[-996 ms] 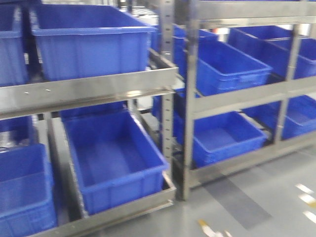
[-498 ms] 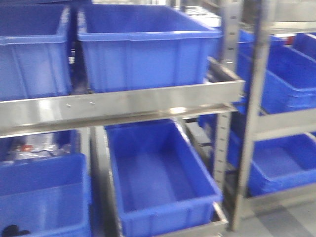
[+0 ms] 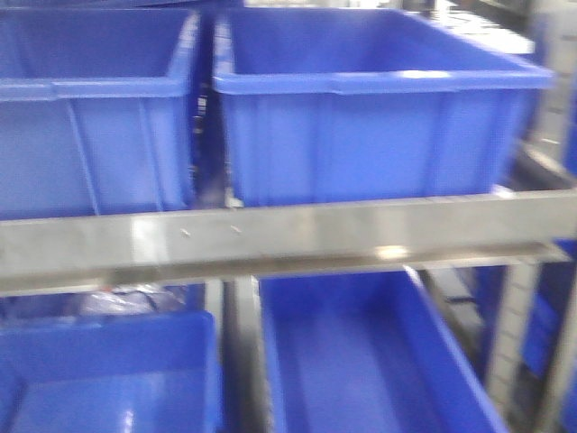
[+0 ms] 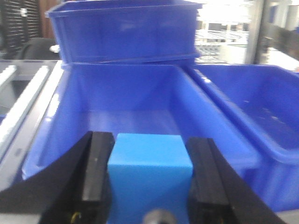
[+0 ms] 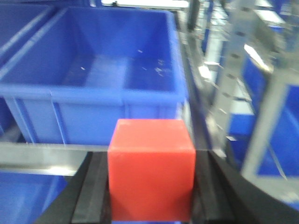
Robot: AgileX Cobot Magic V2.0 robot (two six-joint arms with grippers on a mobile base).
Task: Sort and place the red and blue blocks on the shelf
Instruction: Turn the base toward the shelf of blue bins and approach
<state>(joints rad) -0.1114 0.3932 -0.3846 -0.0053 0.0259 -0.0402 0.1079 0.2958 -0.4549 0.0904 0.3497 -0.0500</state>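
Left fingers [image 4: 99,163] clamped on blue block [image 4: 150,170], right fingers [image 5: 96,186] clamped on red block [image 5: 151,170], blue bins [image 3: 361,126] sitting on steel shelf [image 3: 297,236]

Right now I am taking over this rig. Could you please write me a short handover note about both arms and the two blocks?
Left end effector: shut on the blue block, facing an open blue bin.
Right end effector: shut on the red block, held in front of the shelf rail.
Done: both blocks are grasped.
Left: neither block is placed yet. Set each on the shelf, sorted by colour.
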